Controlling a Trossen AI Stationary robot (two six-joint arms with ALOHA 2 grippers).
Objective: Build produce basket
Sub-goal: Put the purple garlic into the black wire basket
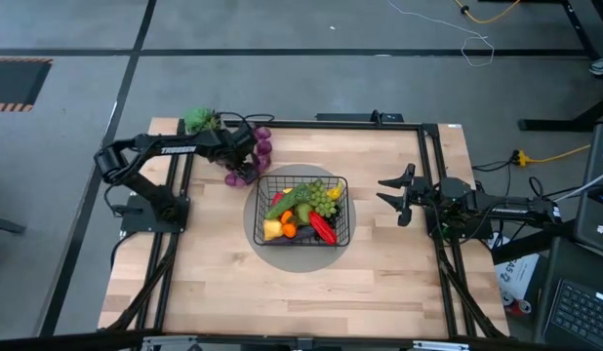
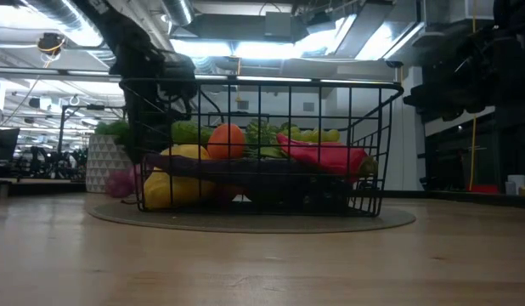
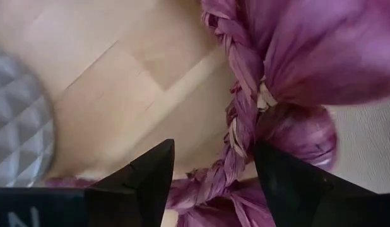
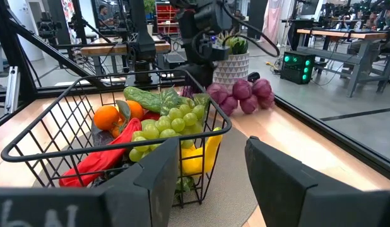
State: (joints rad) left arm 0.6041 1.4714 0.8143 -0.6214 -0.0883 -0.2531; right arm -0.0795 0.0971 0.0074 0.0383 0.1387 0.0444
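Note:
The black wire basket [image 1: 301,210] stands on a round grey mat [image 1: 267,244] at mid-table. It holds green grapes [image 4: 166,126], a red pepper [image 2: 326,155], an orange fruit [image 4: 106,116], a yellow fruit [image 2: 173,183] and other produce. A bunch of purple bulbs on a braided stem [image 1: 251,161] lies on the table beyond the basket's far left corner. My left gripper [image 1: 245,146] hangs open just above it, pointing steeply down, a finger on either side of the braid [image 3: 236,135]. My right gripper [image 1: 394,195] waits open at the table's right, level, facing the basket.
A white pot with a green plant [image 1: 197,120] stands at the table's far left corner, close behind the purple bunch. Black frame rails [image 1: 430,195] run along the table's left, right and far sides. Bare wood [image 1: 301,292] lies between the basket and the near edge.

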